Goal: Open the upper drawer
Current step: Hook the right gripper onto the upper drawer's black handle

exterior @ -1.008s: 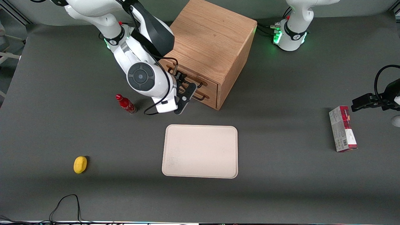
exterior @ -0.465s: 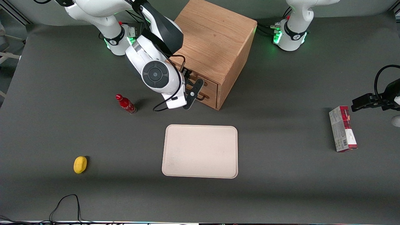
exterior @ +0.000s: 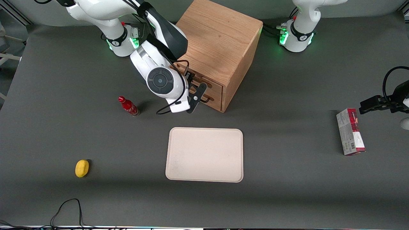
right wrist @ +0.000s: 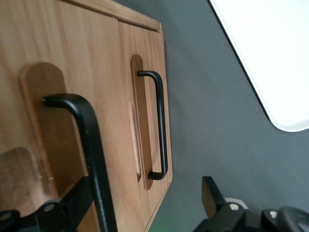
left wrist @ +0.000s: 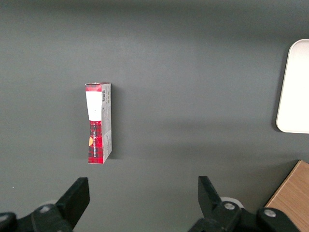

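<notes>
The wooden cabinet (exterior: 220,41) stands between the bases of the two arms, both drawers flush and shut. The upper drawer (exterior: 212,85) shows in the right wrist view as an oak front (right wrist: 53,121) with its long black wire handle (right wrist: 94,159) very close to the camera. The bottom drawer's handle (right wrist: 160,125) sits nearer the table. My gripper (exterior: 196,85) is right in front of the drawer fronts and open (right wrist: 142,195). The upper handle runs between the fingers, just inside one finger (right wrist: 72,203). The fingers are not closed on it.
A beige tray (exterior: 204,155) lies nearer the front camera than the cabinet. A red bottle (exterior: 128,106) stands beside my arm and a yellow object (exterior: 82,168) lies nearer the camera. A red-and-white box (exterior: 350,131) lies toward the parked arm's end.
My arm has stayed by the cabinet, keeping the open gripper at the drawer fronts. In the last half second it shifted only slightly. The drawers have not moved.
</notes>
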Controlling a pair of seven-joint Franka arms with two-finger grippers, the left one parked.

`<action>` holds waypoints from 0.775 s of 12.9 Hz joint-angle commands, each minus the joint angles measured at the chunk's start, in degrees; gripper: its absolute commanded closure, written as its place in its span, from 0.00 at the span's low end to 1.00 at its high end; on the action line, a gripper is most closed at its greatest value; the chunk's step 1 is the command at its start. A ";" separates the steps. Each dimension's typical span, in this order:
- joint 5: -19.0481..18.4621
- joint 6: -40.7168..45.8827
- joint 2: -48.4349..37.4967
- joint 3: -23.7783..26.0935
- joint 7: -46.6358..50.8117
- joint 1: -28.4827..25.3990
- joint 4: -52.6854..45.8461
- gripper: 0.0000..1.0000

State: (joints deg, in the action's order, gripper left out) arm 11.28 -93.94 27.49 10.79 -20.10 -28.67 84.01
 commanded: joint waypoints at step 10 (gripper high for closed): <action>-1.35 -3.62 -0.07 -0.95 -5.91 2.39 1.15 0.00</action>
State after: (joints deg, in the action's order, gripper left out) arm 10.89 -96.62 27.50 10.10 -24.54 -26.20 85.70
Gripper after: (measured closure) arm 0.000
